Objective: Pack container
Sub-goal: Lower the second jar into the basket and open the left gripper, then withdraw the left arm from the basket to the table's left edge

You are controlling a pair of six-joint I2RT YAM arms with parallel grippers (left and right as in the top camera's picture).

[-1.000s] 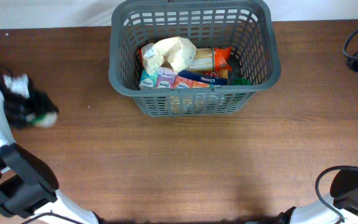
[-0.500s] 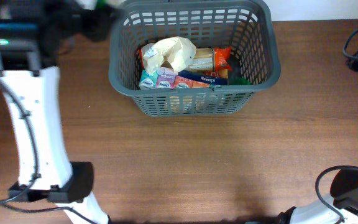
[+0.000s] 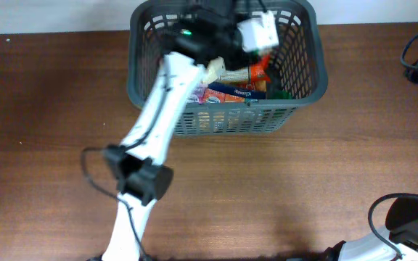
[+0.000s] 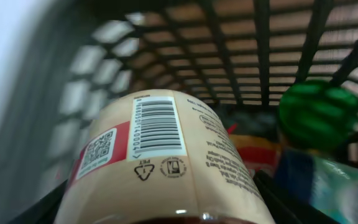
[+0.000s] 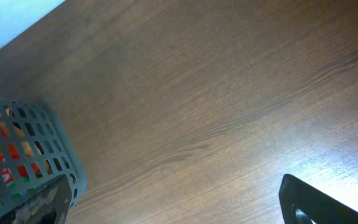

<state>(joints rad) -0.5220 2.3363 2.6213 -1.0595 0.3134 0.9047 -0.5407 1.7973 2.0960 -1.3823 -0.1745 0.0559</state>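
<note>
One dark grey lattice basket (image 3: 303, 100) stands at the counter's (image 3: 64, 145) far edge, with several grocery packets (image 3: 231, 90) inside. Over it, the left fingers (image 3: 232, 30) grip one cream, green-capped bottle (image 4: 160, 162). The right fingers (image 5: 309, 199) show too little to tell their spread.

**Left arm** (image 3: 158, 109): the long links are showing smooth white tubular shells.
**Elbow joint** (image 3: 145, 179): this is presenting as a blocky black housing, set between two white links.
**Left cable** (image 3: 91, 168): a thin black lead is looping out beside the elbow joint.
**Wrist casing** (image 3: 200, 35): this is showing black, and one small green light (image 3: 187, 32) is glowing on it.
**Right arm** (image 3: 412, 217): part of the black gripper and a rounded black housing are showing at the overhead picture's edge. A white shell piece (image 3: 361, 251) is showing beside it.
**Right cable** (image 3: 374, 210): a black lead is arcing next to that housing.
**Black angular part** (image 5: 316, 202): this matte piece is showing in the right wrist view, but which piece of the arm it is cannot be told.
</note>
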